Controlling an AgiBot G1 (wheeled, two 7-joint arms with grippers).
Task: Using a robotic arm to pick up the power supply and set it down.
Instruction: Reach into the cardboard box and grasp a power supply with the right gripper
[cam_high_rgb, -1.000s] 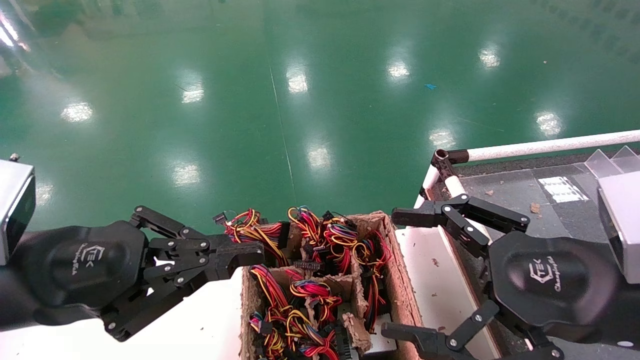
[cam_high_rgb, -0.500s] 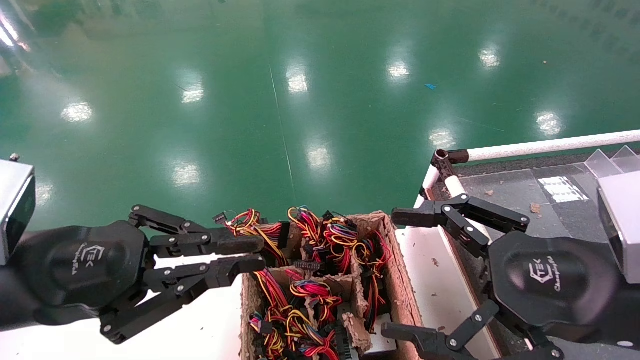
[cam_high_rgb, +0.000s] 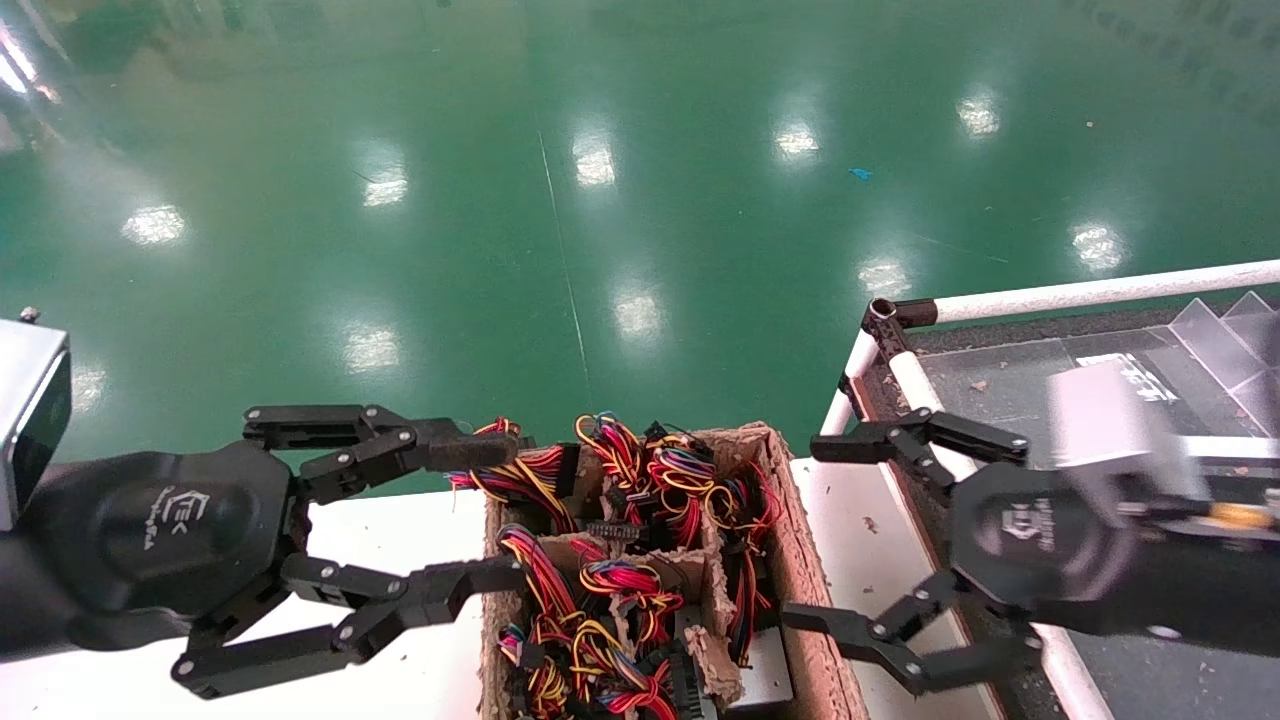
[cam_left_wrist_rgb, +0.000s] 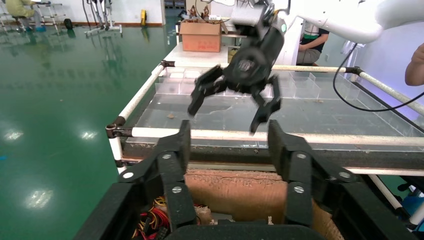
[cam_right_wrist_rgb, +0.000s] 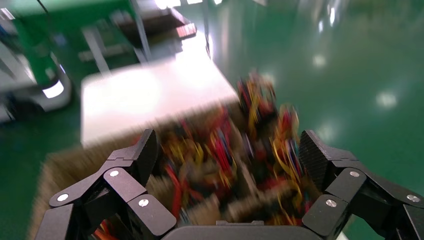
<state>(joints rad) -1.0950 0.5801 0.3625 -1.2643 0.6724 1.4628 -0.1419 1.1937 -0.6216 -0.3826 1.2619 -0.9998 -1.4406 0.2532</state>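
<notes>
A brown cardboard box (cam_high_rgb: 800, 590) with dividers holds several power supplies, mostly buried under red, yellow and black wire bundles (cam_high_rgb: 640, 480). One grey metal face of a power supply (cam_high_rgb: 762, 678) shows at the box's near right corner. My right gripper (cam_high_rgb: 815, 530), on the white robotic arm (cam_left_wrist_rgb: 350, 17), is open just right of the box, with its fingers pointing at the box wall. My left gripper (cam_high_rgb: 490, 515) is partly open at the box's left edge, one finger over the wires. In the right wrist view the wires (cam_right_wrist_rgb: 225, 150) lie blurred between the open fingers (cam_right_wrist_rgb: 145, 152).
A white tabletop (cam_high_rgb: 400, 530) carries the box. To the right is a rack tray (cam_high_rgb: 1010, 390) with a white pipe rail (cam_high_rgb: 1080, 292) and clear dividers (cam_high_rgb: 1220, 340). Green floor (cam_high_rgb: 600, 200) lies beyond. A second cardboard box (cam_left_wrist_rgb: 200, 36) stands far off.
My left gripper has gone from nearly shut to partly open at the box's left edge. My right gripper has swung left and turned toward the box, staying open.
</notes>
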